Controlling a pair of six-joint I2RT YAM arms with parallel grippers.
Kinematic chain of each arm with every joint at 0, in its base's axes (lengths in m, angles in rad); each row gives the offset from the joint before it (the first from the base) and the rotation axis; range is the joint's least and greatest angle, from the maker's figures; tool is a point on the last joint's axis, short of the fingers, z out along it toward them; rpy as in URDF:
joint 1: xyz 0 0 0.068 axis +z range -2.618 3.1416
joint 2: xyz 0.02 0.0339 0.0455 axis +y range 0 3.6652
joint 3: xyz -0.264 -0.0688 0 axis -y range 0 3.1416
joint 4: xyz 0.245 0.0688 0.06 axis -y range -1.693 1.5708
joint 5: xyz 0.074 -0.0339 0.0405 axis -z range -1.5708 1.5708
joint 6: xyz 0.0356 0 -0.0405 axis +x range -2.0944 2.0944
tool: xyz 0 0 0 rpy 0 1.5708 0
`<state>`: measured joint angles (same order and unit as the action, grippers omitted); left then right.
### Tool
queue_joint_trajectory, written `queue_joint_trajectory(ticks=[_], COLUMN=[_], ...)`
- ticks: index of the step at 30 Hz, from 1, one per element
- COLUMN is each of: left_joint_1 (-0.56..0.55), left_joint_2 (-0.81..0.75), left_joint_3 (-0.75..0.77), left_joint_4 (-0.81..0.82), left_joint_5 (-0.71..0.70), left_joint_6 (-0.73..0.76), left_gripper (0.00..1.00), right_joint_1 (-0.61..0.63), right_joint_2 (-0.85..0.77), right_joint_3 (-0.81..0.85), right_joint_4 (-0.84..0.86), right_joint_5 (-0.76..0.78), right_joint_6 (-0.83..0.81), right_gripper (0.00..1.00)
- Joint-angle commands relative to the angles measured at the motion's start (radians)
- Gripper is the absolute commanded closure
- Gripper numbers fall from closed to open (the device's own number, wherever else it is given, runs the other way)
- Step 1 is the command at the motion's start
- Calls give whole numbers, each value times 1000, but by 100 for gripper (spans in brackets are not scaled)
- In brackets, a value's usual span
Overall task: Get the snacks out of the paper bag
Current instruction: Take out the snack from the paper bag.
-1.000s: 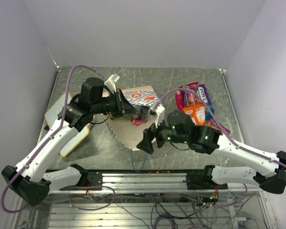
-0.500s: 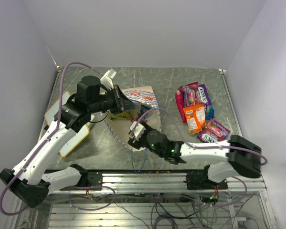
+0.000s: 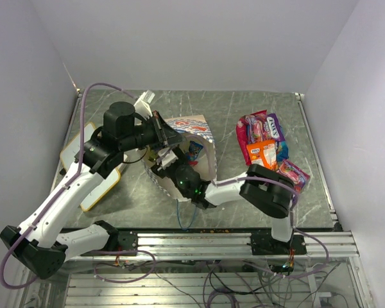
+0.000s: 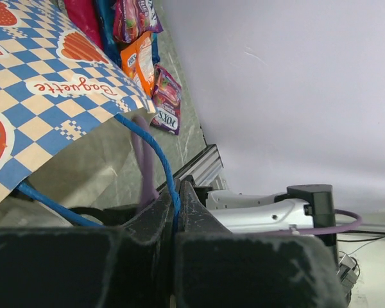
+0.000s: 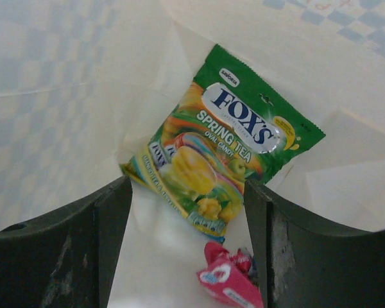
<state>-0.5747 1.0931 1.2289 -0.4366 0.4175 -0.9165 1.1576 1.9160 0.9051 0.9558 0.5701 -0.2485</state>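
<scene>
Bases of both arms sit at the near edge of the table [image 3: 244, 106]. From the near right, we see the right arm fold back leftward, so that the right gripper [image 3: 169, 162] reaches into the mouth of the paper bag [image 3: 202, 130], which lies left of centre with its opening toward us. In the wrist view its jaws stand apart with nothing between the pads. Just past them a green packet [image 5: 218, 160], lettered FOX'S Spring Tea, lies flat on the bag's pale inner wall. A small pink packet [image 5: 228, 279] sits nearer, by the right finger. We cannot tell whether either finger touches them.

Slightly farther in, the left gripper [image 4: 178, 186] comes from the left with its jaws closed tight on the blue cord handle [image 4: 157, 151], at the bag's checkered band, holding that side up.

At the left edge, a yellow-edged whiteboard [image 3: 72, 153] lies partly under the left arm.

Far right, well apart from the bag, we find the other snacks [image 3: 264, 147] lying in a loose heap: red, pink, purple, orange and blue.
</scene>
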Motion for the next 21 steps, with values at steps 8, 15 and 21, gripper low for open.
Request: queue_joint_trajectory(ticks=[8, 15, 21], left_joint_1=[-3, -4, -5], left_joint_2=[7, 28, 28], left_joint_3=[43, 75, 90], left_joint_4=[22, -22, -72], left_joint_5=[43, 50, 46], left_joint_6=[-15, -13, 13], left_gripper=[93, 93, 93], right_joint_1=[-91, -132, -172], right_joint_2=[253, 376, 476], right_joint_3=[222, 377, 526], right_joint_4=[29, -85, -262], right_joint_5=[-10, -39, -49], right_joint_6=[52, -5, 58], right_gripper=[8, 0, 1])
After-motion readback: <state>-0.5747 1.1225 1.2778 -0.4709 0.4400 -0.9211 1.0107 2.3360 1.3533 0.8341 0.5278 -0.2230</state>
